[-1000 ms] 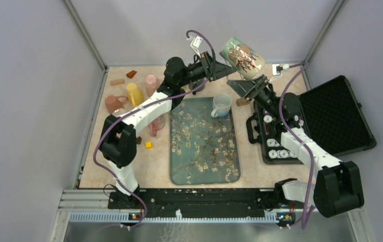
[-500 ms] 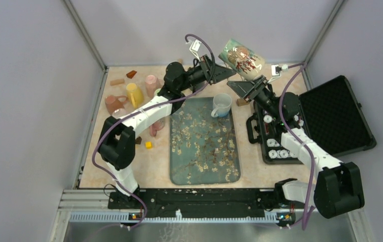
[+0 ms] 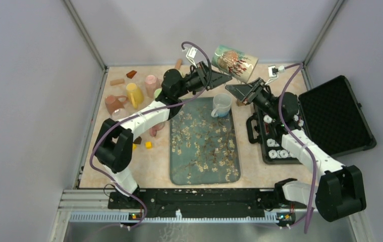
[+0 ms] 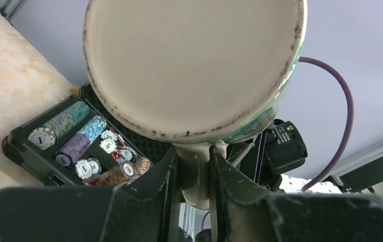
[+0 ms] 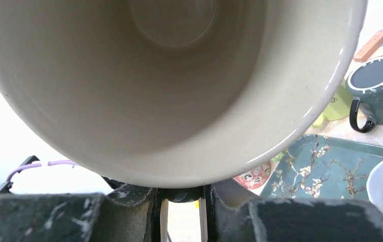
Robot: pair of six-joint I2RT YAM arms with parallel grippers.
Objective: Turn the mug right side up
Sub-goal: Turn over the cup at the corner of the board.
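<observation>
My left tool (image 4: 193, 157) pinches mug (image 3: 234, 63) by handle (image 4: 194, 181); mug swung sideways, half righted. Right tool (image 5: 181, 201) just pressed together beneath rim.

- The left arm (image 3: 144, 113) stretches up to the mug (image 3: 234, 61), its wrist level with it.
- The left gripper (image 4: 194, 166) is clamped on the mug's handle, beside its base.
- The right arm (image 3: 300, 146) extends toward the mug's open end.
- The right gripper (image 5: 181, 214) sits just below the mug's rim, its fingers nearly together.

Left hand (image 4: 195, 169) clamps mug (image 4: 194, 65) handle; chip case (image 4: 25, 161) below.
</observation>
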